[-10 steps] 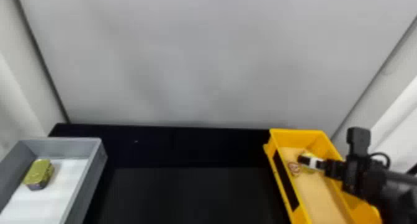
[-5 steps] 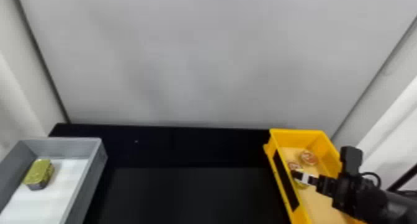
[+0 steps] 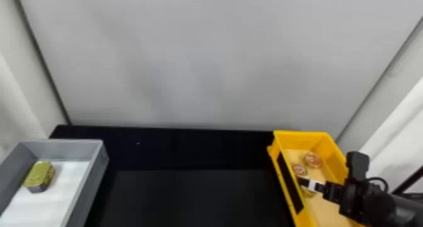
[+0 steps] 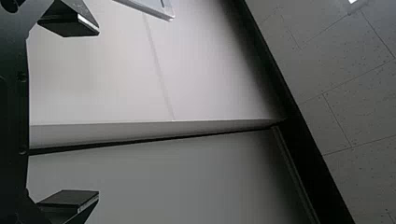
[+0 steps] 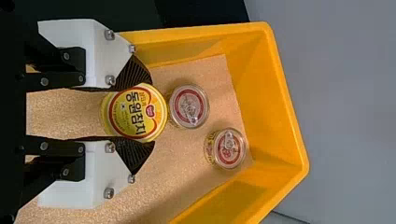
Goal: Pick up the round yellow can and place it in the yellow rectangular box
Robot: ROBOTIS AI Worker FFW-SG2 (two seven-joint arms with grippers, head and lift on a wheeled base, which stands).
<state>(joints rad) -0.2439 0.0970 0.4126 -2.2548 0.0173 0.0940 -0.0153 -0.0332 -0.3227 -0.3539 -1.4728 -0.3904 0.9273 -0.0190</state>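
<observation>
round yellow can point(image 5: 135, 113): inside the yellow rectangular box point(image 5: 288, 116), just beside a smaller red-topped can point(image 5: 189, 106)
right gripper point(image 5: 152, 112): closed on the can, one ribbed pad against each side
left gripper point(image 4: 99, 112): open, nothing between its fingers
weight: probably full, so dense for its size; expect some heft
stiffness: rigid metal wall, likely takes a firm squeeze; lid probably softer
slip: smooth curved side, could twist or squirt out if pads sit off centre
grab: across the full width, on the wall below the lid, not the lid edge
</observation>
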